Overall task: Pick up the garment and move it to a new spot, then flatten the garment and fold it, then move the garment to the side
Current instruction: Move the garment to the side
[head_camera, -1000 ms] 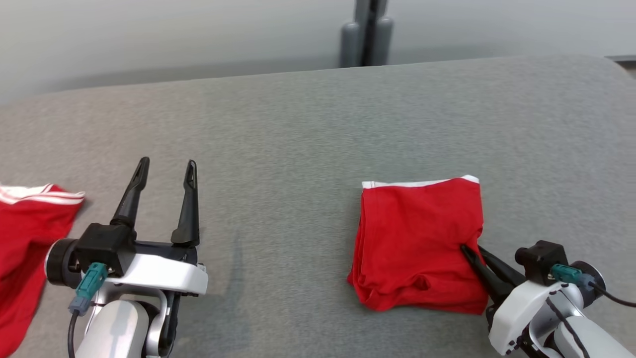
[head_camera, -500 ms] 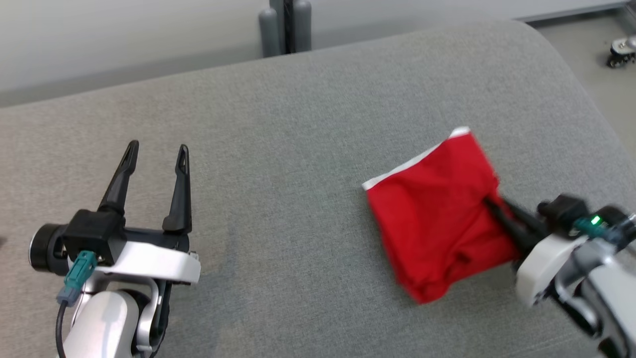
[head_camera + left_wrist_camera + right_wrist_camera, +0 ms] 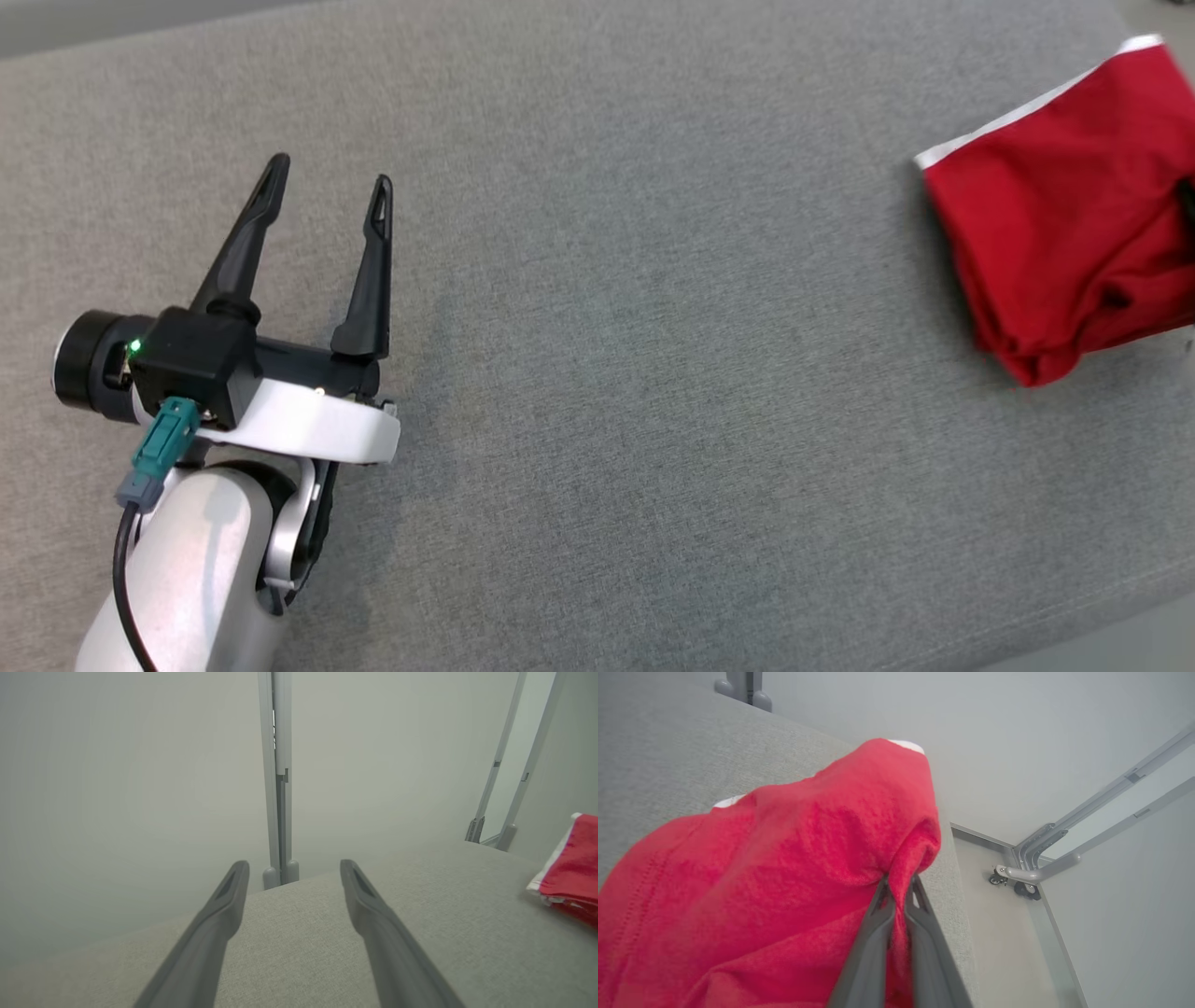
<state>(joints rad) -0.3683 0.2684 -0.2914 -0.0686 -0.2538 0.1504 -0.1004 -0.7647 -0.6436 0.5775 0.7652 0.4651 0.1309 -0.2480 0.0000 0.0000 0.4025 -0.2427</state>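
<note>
Right gripper (image 3: 899,884) clenched on fold of folded red fabric garment with white trim (image 3: 784,858), cloth pinched between its two fingers. Garment sits near right edge of grey fabric-covered desk (image 3: 653,373). Left gripper (image 3: 329,177) released, fingers spread, empty, over desk's left part

The left gripper (image 3: 329,174) shows two long, dark, tapered fingers (image 3: 241,254) on a black block (image 3: 196,359) with a green light (image 3: 135,346); a teal plug (image 3: 157,448) and black cable (image 3: 121,579) flank the white forearm (image 3: 210,560), perhaps glossy plastic.
</note>
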